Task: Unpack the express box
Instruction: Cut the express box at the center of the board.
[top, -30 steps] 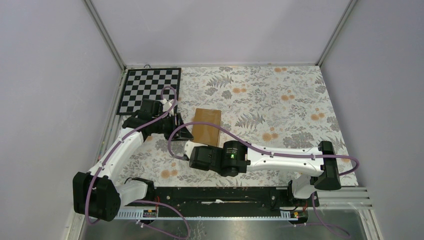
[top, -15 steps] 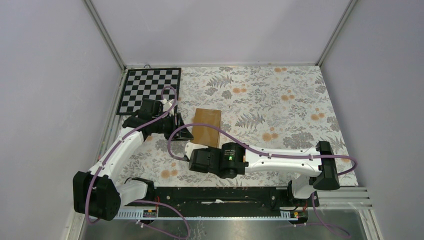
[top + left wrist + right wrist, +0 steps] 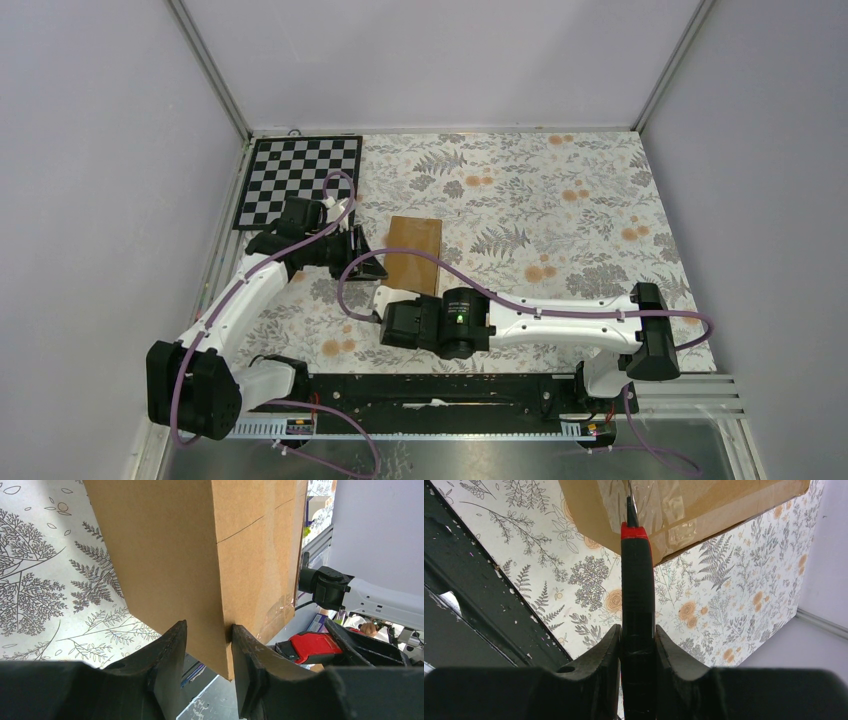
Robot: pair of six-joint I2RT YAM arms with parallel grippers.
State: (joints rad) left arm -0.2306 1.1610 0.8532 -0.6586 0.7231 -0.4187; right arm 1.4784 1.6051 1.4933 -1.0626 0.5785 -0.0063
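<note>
Left claw [image 3: 207, 630]: fingers part-spread, straddling one corner edge of the express box [image 3: 200, 555]. One pad lies against the broad cardboard face, the other against the neighbouring face. I read it as pinching that corner.

From overhead the express box [image 3: 413, 255] lies on the desk [image 3: 560, 220], long side running away from the arm bases. The left claw [image 3: 365, 262] sits at the box's near-left corner.

Right claw [image 3: 636, 635]: pressed together on the black handle of a cutter [image 3: 636, 580]. The cutter's red collar points at the box, and its thin blade tip touches the clear tape on the box [image 3: 704, 505] end face. I cannot tell whether the tip is through the tape. In the left wrist view the cutter [image 3: 310, 647] shows just past the box's taped end.

In the overhead view the right wrist covers the right claw; the whole assembly sits just short of the box's near end.

Surface: the desk wears a floral cloth, grey ferns with orange blooms, spreading all round the box. A black-and-white chessboard [image 3: 297, 180] lies beyond the box, toward the far-left corner, apart from it.

Room: plain pale lilac walls close in on three sides past the box, with metal posts at the two far corners. A black rail runs on the box's near side, carrying the arm bases.
</note>
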